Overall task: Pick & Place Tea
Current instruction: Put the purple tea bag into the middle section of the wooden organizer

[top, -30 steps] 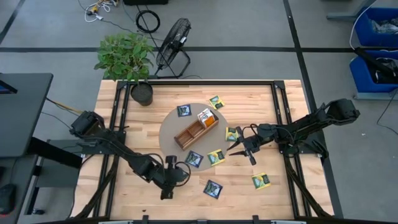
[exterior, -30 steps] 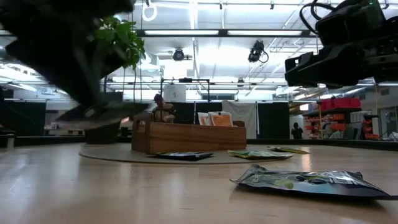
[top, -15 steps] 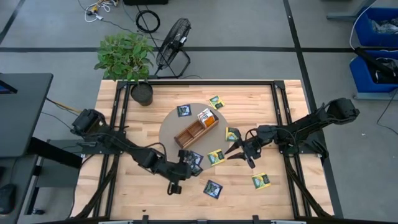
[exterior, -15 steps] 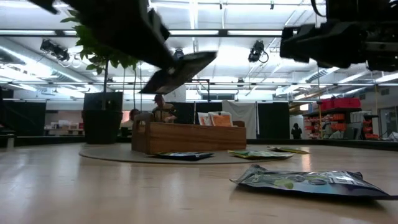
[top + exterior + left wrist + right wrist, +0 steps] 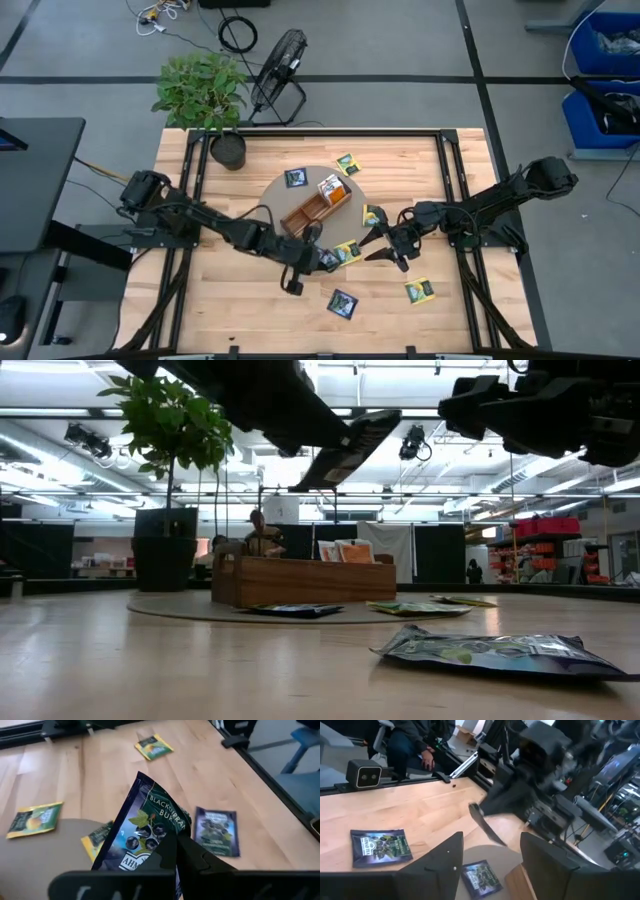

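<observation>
high view: overhead, facing straight down on the whole table (image 5: 200, 290). low view: at tabletop level, facing level across toward the wooden tray (image 5: 300, 580) — also in the high view. wrist views: close, looking forward past each arm's fingers.

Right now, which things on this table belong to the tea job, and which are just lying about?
Part of the job:
- navy tea packet held in the left gripper
- loose tea packets on the table
- wooden tray
- right gripper, open

Lying about:
- potted plant
- fan
</observation>
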